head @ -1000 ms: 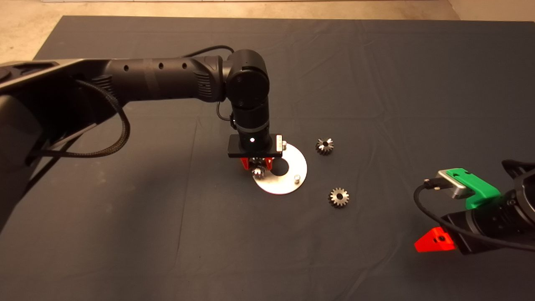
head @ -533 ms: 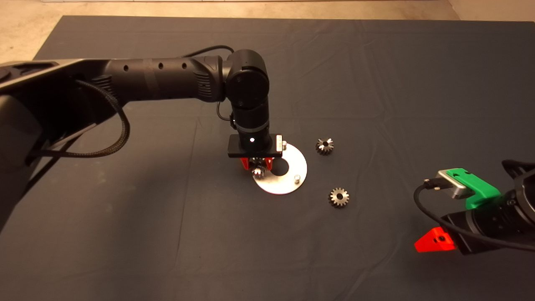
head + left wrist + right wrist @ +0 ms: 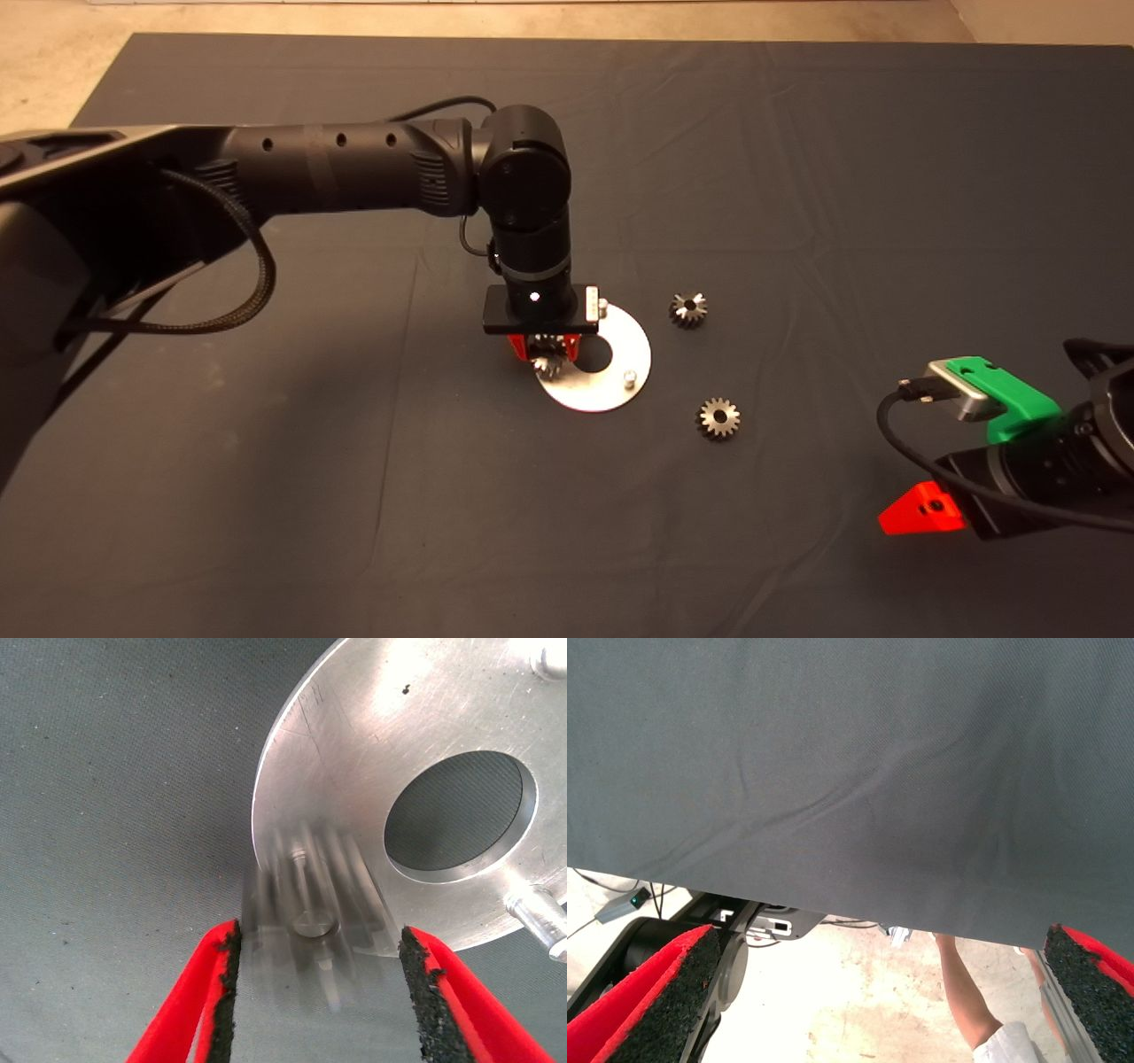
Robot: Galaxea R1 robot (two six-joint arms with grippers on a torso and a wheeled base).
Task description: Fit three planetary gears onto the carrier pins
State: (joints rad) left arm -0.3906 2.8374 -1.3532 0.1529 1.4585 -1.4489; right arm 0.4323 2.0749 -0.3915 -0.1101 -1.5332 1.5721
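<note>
One small metal gear (image 3: pixel 310 904) sits on a carrier pin (image 3: pixel 314 924) at nine o'clock on the silver disc (image 3: pixel 631 341). The left tool (image 3: pixel 319 957) straddles it, fingers spread, not touching. Two more gears (image 3: pixel 688 308) lie on the bench at three o'clock. They look hard, slick and light; grip across the teeth. Only the left wrist view shows the pin through the bore. The right tool (image 3: pixel 921 512) waits at four o'clock, spread.

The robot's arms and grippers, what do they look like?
Both arms are black. The left arm is tubular with small round holes, a rounded joint and a braided black cable. The right gripper has a green mount, a silver plug with a black cable, and red fingers with rough black pads.
</note>
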